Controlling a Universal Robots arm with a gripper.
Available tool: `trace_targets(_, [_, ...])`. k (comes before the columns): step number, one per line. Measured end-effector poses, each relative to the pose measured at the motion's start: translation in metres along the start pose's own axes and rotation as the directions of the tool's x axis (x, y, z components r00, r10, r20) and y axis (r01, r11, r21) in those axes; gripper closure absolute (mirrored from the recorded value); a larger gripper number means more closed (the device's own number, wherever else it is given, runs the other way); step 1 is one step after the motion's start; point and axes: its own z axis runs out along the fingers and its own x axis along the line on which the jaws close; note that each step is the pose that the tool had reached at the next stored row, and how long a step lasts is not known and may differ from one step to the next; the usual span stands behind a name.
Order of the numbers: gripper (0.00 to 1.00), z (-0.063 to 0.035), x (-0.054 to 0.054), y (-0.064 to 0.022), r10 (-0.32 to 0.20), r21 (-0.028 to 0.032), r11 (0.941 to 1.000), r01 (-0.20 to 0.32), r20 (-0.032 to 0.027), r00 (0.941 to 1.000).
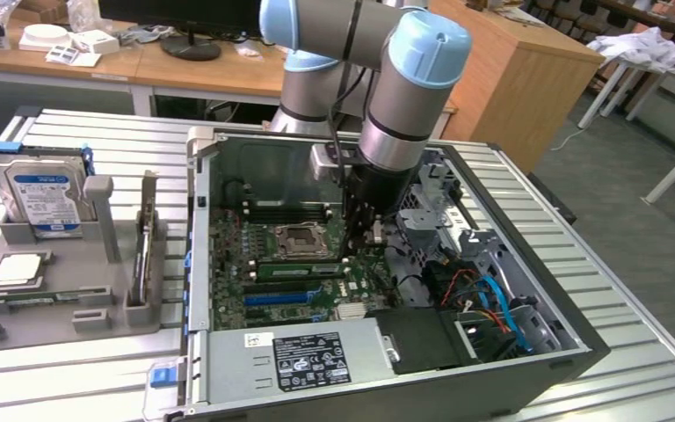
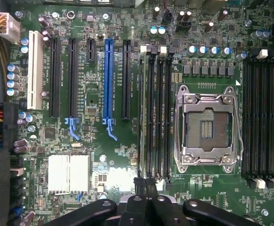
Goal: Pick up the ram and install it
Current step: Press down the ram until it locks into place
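Fingers first: the gripper (image 2: 146, 188) is pinched shut, its two dark pads (image 2: 140, 188) pressed together with no gap. They hang low over the motherboard, right at the end of the bank of memory slots (image 2: 158, 113).

From the exterior view, the gripper (image 1: 359, 251) reaches straight down into the open case (image 1: 197, 220). Its tips meet one end of the ram (image 1: 296, 269), the thin green stick standing on edge in a slot just beside the socket (image 1: 296, 237).

The relation that counts: the ram's long axis runs along its slot, stretching away from the fingers toward the exterior view's left. The tips sit on top of the near end rather than around the stick, so this looks like pressing, not carrying. I can't tell whether that end is fully seated or the far end is down.

Beyond the slots, the socket (image 2: 207, 125) sits empty with its frame closed.

Further out, the grey tray (image 1: 68, 316) lies beside the case. It holds the hard drive (image 1: 45, 189) upright and the silver chip (image 1: 18, 268) flat.
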Motion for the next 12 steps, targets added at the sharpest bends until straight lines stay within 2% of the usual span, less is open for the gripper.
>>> trace_targets(6, [0.89,0.0,0.0,0.0016,0.0,0.0,1.0,0.0,0.0,1.0])
trace_targets(12, [0.89,0.0003,0.0,0.0179,0.0,0.0,1.0,0.0,-0.0001,1.0])
